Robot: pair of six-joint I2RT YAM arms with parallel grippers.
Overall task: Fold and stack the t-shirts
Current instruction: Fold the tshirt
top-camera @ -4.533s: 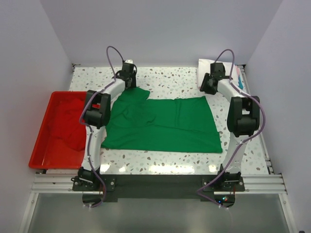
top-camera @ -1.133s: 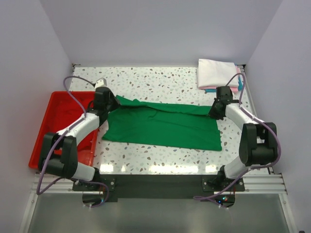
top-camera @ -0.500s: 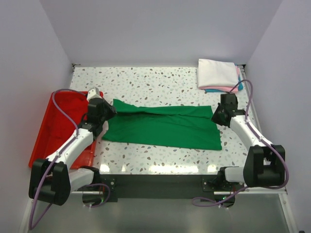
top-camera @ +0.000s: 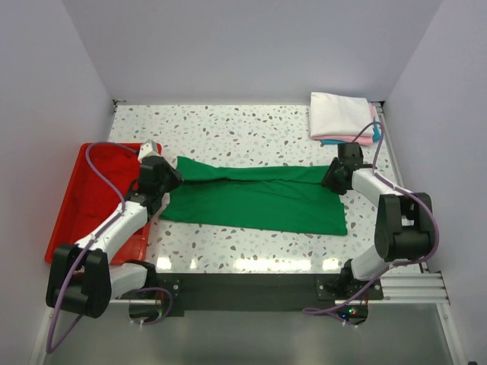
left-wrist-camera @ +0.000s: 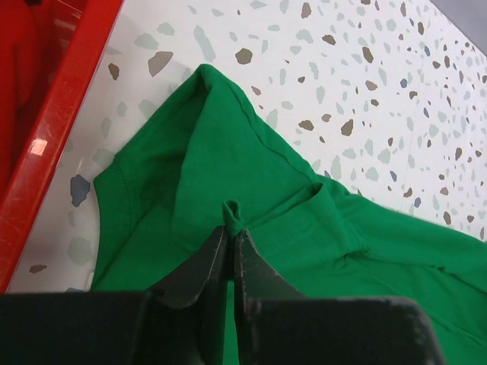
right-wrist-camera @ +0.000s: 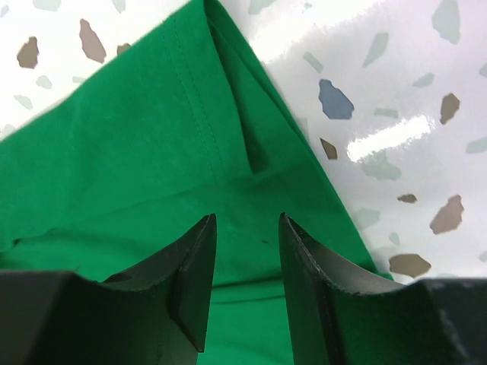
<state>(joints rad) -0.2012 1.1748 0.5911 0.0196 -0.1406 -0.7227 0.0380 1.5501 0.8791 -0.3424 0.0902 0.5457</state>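
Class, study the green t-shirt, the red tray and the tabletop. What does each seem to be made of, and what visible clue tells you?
Green t-shirt: soft matte knit cloth, likely cotton; it wrinkles and shows stitched hems.
Red tray: glossy hard plastic, judging by bright highlights on its rim.
Tabletop: smooth, shiny speckled surface, terrazzo-like; real stone or printed laminate cannot be told.

Bright green t-shirt (top-camera: pixel 259 201), red tray (top-camera: pixel 61 217), white table (top-camera: pixel 251 125) (grey-brown flecks), white folded shirt (top-camera: pixel 338 114).
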